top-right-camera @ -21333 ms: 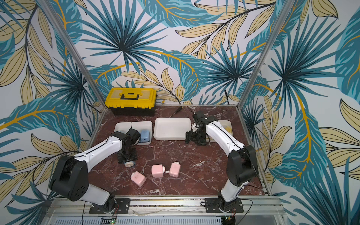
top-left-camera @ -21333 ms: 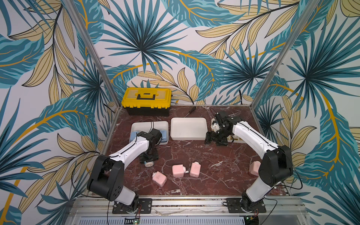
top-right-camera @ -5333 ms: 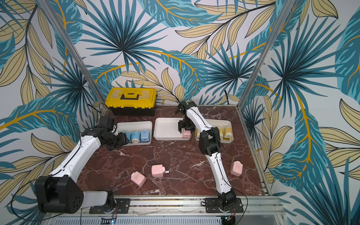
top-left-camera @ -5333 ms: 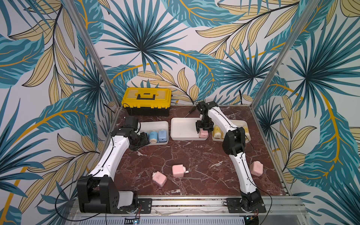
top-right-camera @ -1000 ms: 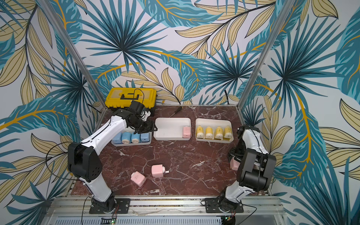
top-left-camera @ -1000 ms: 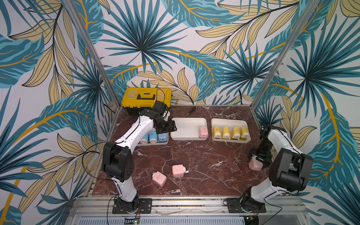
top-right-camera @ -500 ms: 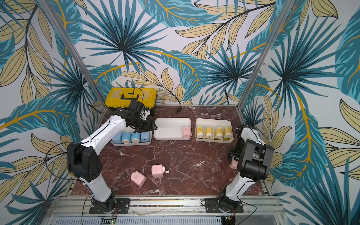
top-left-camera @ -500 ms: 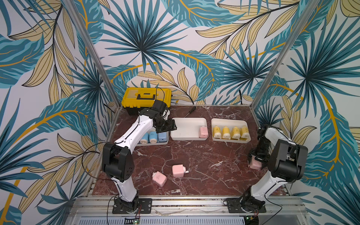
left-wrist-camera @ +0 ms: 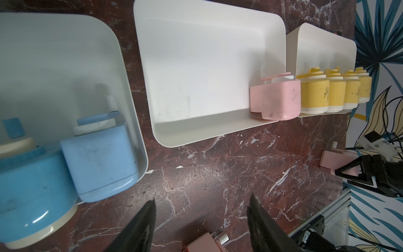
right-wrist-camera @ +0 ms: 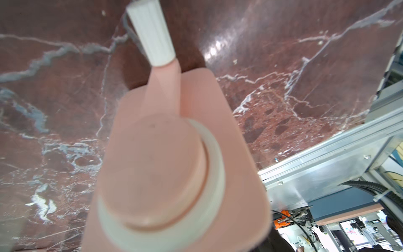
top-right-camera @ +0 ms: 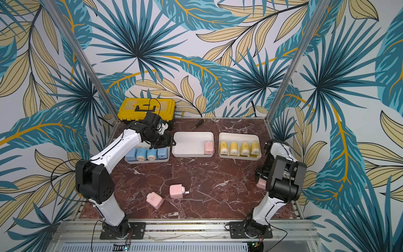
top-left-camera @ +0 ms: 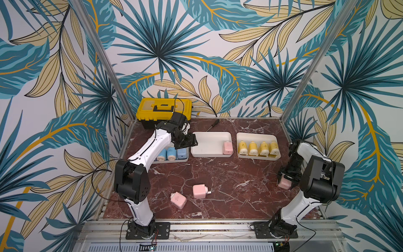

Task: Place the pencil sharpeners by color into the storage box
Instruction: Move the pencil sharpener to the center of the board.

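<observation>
Since a second ago the right end effector (top-left-camera: pixel 286 180) has dropped onto the pink sharpener (top-left-camera: pixel 284 184) at the bench's (top-left-camera: pixel 218 174) right edge; its fingers straddle the block, but whether they pinch it I cannot tell. Left end effector (left-wrist-camera: pixel 201 220) hangs spread and empty, unchanged, over the gap between blue tray (top-right-camera: pixel 148 161) and middle tray (top-left-camera: pixel 209 141). Just below it sit four blue sharpeners (top-right-camera: pixel 146 153). One pink sharpener (top-left-camera: pixel 227 147) stands in the middle tray's near right corner, four yellow ones (top-left-camera: pixel 258 148) beyond. Two more pink (top-left-camera: pixel 178 199) (top-left-camera: pixel 200 191) lie on the bench, well apart from either end effector.
</observation>
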